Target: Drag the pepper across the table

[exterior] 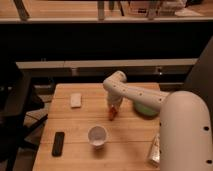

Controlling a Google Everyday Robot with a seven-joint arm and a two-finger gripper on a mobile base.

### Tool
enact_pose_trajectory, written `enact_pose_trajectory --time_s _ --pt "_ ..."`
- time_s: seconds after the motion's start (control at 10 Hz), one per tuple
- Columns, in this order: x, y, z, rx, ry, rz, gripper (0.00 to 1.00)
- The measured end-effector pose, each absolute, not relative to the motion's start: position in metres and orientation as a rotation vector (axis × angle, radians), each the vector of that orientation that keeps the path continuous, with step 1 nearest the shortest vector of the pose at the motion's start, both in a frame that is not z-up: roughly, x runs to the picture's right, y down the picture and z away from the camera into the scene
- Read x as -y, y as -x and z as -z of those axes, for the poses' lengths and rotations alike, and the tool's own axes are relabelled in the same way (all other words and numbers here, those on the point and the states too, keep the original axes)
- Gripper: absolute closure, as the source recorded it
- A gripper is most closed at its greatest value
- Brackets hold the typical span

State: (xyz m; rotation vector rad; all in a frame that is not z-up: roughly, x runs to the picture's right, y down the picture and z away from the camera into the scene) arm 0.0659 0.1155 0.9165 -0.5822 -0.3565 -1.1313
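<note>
**Midway on the worktop: end effector down at the pepper**

Near the centre of the wooden worktop, the white arm reached in from the lower right, bent at a rounded elbow above the far half of the planks, and dropped its end effector straight down onto the surface. The pepper, a small orange-red sliver, showed right at the tip of the end effector, lying on or just above the wood; whether it was pinched or only pressed against could not be told.

A white cup stood upright nearer the camera, a little left of the pepper and apart from it. A pale rectangular block lay toward the far left part of the worktop. A dark flat object, shaped like a remote or phone, rested close to the near left edge. A green bowl sat behind the forearm on the right side, partly hidden by it. A crinkled packet lay at the near right, beside the robot's large white body.
</note>
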Motion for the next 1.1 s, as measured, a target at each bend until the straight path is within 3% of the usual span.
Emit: enact_pose_trajectory --time_s 1.1 --pt "-0.117 -0.092 -0.916 0.356 0.573 1.097 1.00"
